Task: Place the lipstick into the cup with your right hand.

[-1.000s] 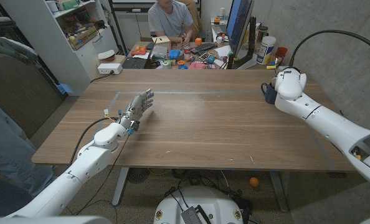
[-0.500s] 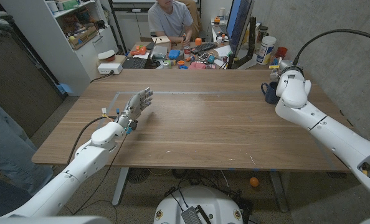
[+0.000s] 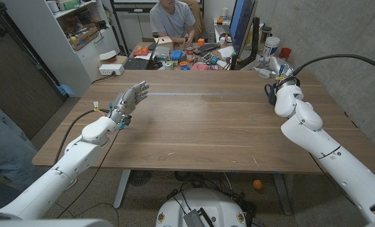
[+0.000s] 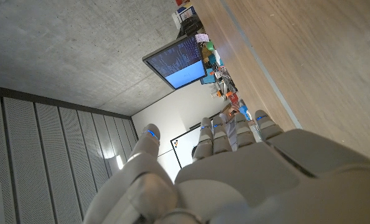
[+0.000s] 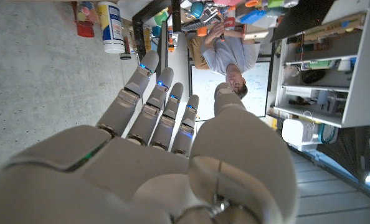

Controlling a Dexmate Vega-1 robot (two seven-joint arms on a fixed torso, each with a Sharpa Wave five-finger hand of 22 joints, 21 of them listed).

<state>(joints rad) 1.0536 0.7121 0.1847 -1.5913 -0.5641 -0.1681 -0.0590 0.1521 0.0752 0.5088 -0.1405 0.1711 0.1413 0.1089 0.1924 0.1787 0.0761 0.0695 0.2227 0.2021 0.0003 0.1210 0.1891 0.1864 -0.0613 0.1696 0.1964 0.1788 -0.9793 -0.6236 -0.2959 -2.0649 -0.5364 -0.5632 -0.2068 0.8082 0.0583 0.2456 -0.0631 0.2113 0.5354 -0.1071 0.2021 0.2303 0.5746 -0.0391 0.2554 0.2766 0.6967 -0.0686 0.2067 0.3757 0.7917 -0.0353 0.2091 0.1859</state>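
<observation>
From the head camera my right hand [image 3: 282, 68] is raised just beyond the dark cup [image 3: 272, 93] at the table's [image 3: 206, 126] far right edge, its fingers visible. My right wrist camera shows them [image 5: 149, 106] straight, spread, holding nothing. The lipstick I cannot make out. My left hand [image 3: 129, 101] hovers open, well apart from the cup.

A wooden table [image 3: 206, 126] stood before a cluttered desk [image 3: 194, 60], white shelving [image 3: 80, 38] and a concrete wall [image 3: 339, 31].

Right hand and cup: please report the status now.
Right hand open, nothing held. Left hand open over table. Dark cup beside right arm. Lipstick not discernible.
</observation>
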